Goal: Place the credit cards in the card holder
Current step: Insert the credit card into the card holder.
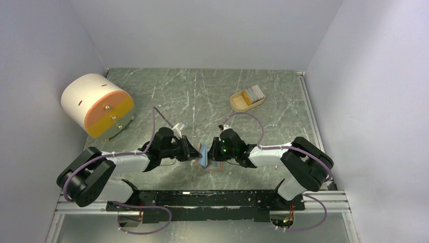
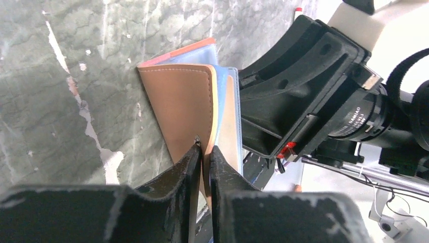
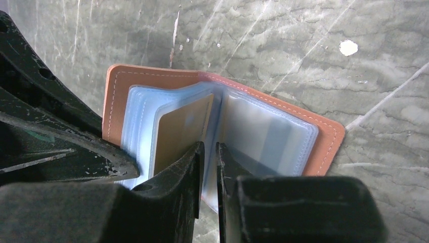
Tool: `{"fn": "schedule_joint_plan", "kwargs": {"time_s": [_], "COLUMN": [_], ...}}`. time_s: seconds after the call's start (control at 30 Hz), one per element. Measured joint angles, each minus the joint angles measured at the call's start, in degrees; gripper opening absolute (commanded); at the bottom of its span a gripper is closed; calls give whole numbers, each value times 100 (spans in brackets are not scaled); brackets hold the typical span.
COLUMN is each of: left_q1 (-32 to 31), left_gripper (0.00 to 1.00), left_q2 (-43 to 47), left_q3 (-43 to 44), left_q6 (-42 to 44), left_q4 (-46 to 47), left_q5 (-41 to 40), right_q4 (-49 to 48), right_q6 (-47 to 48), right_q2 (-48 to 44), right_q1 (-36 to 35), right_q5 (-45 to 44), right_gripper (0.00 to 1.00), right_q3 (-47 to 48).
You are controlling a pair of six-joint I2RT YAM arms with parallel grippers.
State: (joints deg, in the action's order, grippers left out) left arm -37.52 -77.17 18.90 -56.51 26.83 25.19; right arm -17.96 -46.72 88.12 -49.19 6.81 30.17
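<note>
left gripper [image 2: 204,152]: nearly closed, pinching card holder [image 2: 177,101] cover | right gripper [image 3: 208,152]: nearly closed on inner sleeve [image 3: 263,136] | holder: 6 o'clock on table [image 1: 202,96]

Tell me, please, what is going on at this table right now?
Both arms are working on the salmon-pink card holder, which is open on the table just in front of their bases. The left gripper pinches the edge of its cover, and the right gripper appears closed on one of the clear inner sleeves. A tan card sits in one sleeve. More cards wait in the beige oval tray at the far right, away from both grippers.
</note>
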Motion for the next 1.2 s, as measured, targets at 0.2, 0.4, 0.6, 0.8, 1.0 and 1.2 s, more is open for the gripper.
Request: {"fn": "schedule_joint_plan", "kwargs": {"time_s": [0.2, 0.4, 0.6, 0.8, 1.0, 1.2], "left_q1": [-22, -37, -50, -57, -57, -59], "left_gripper": [21, 22, 23, 23, 18, 11], "left_q2": [24, 229, 299, 315, 407, 470], "left_q3": [17, 15, 17, 22, 94, 131], "left_q6": [26, 103, 149, 164, 190, 232], "left_q4": [-391, -846, -925, -920, -997, -1069], "left_q5": [-278, -568, -616, -605, -608, -621], "right_q4": [72, 245, 260, 323, 1252, 2072], "right_q6": [11, 35, 44, 48, 157, 334], "right_q2": [-61, -223, -247, -258, -811, -1663], "right_q1": [0, 0, 0, 0, 26, 81], "right_q5": [-61, -199, -223, -254, -776, -1241], "right_gripper": [22, 27, 26, 32, 40, 44], "right_q3": [-2, -17, -31, -22, 98, 339]}}
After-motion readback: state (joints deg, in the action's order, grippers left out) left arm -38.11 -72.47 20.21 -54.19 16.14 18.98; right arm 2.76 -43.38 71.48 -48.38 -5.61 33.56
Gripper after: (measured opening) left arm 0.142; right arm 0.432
